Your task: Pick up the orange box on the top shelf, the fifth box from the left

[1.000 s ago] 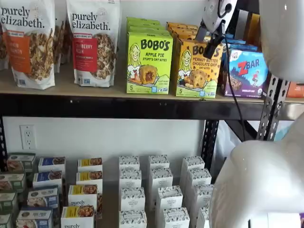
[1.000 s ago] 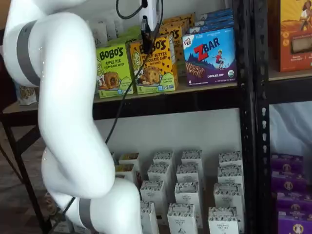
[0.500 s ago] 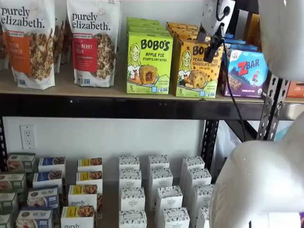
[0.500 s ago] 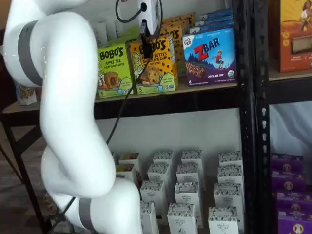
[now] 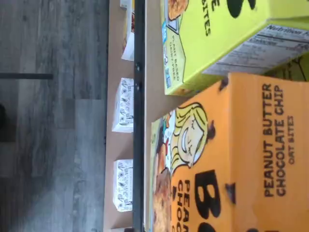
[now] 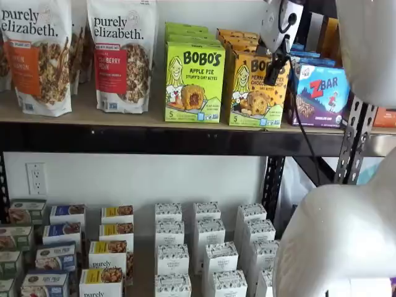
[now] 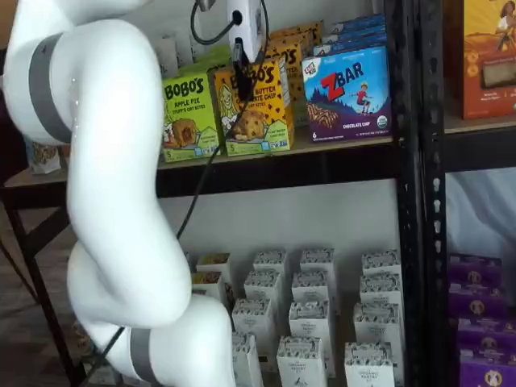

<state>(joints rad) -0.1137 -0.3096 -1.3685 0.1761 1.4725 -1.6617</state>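
Gripper (image 6: 274,69) hangs before the orange box (image 6: 255,93) on the top shelf (image 6: 124,117); fingers spread, nothing held

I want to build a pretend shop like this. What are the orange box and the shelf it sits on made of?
The orange box looks like thin printed cardboard: flat folded panels, sharp edges, and a slightly glossy sheen on its top in the wrist view. The top shelf seems to be a pale tan wooden or pressed-wood board, matte, with a black front beam that looks like painted metal.
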